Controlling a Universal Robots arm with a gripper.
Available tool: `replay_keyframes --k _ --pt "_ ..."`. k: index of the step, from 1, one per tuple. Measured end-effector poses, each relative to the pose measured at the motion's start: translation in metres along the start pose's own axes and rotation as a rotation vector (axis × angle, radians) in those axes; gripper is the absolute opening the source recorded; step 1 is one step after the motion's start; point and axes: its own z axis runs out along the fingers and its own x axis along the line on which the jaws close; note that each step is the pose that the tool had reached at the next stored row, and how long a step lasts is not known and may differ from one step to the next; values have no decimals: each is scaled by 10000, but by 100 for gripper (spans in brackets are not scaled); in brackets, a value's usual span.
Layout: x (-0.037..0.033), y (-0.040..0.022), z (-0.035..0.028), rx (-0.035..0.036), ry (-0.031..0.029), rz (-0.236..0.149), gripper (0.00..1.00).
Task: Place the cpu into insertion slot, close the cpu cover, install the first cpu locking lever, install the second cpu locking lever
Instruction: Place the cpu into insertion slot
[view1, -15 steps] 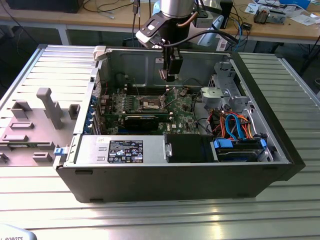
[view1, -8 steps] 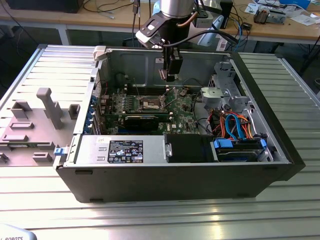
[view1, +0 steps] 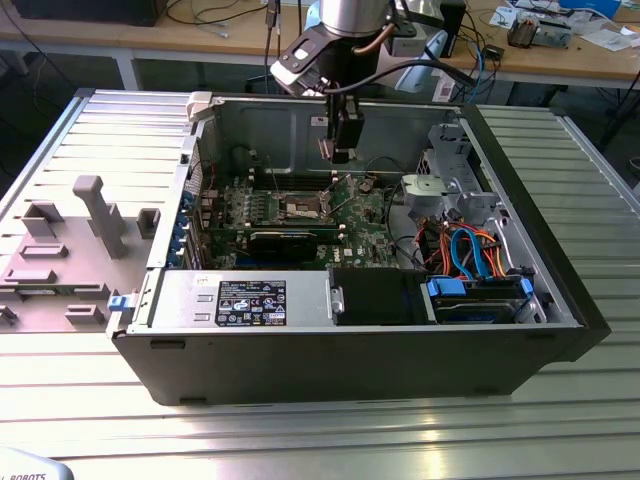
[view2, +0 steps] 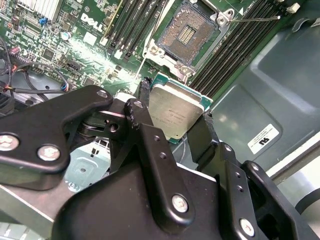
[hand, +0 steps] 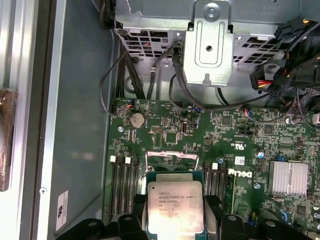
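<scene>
My gripper (view1: 342, 150) hangs inside the open computer case, above the green circuit board (view1: 360, 215). It is shut on the cpu (view2: 175, 112), a flat square chip with a silvery top, pinched at two opposite edges by the black fingers (view2: 200, 137). In the first wrist view the cpu (hand: 175, 207) sits between the fingertips, over the board. The insertion slot (view2: 187, 32) is a dark square socket with a silver rim, uncovered and with nothing in it, a short way from the chip. In the exterior view the insertion slot (view1: 303, 207) lies below the gripper and toward the exterior view's left. A thin lever rod (view2: 255, 19) sticks out beside the socket.
Black memory slots (view2: 135, 20) flank the socket. A silver drive cage (hand: 207, 45) and looping black cables (hand: 125, 75) stand at the board's edge, with coloured cables (view1: 470, 255) at the exterior view's right. The case walls (view1: 260, 125) ring the work area. A grey fixture (view1: 70, 250) lies outside.
</scene>
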Motion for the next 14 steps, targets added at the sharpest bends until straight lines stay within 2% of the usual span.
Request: replay_keyframes --k 5,9,14 --pt "0 0 4 -6 -3 242 54" --pt "0 0 8 -14 -8 609 54" --pt "0 0 8 -16 -9 665 54"
